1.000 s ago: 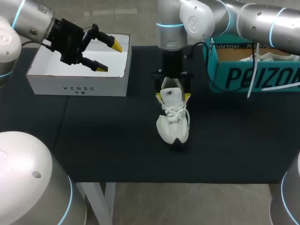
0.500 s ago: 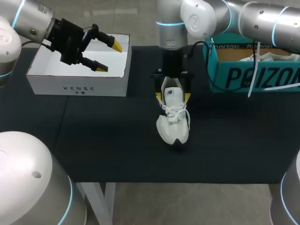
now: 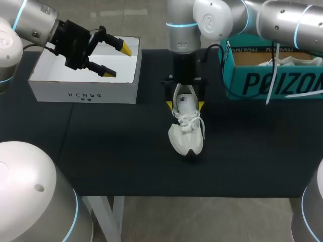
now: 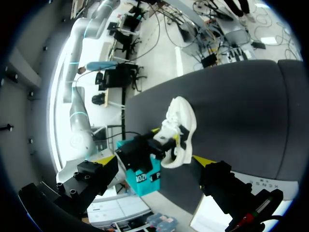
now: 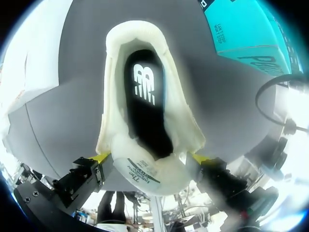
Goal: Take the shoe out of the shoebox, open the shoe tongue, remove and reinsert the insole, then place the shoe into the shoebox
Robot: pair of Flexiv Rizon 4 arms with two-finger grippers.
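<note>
Barely shifted, right gripper (image 3: 185, 105) holds the shoe (image 3: 186, 136); left gripper (image 3: 116, 60) gapes empty.

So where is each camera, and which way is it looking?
Head view: above and behind, looking down on the table; left arm and right arm show.
Left wrist view: on the left arm, looking across at the shoe; the left end effector shows, open.
Right wrist view: on the right arm, looking down into the shoe; the right end effector shows, open against it.
All three share the shoe.
</note>
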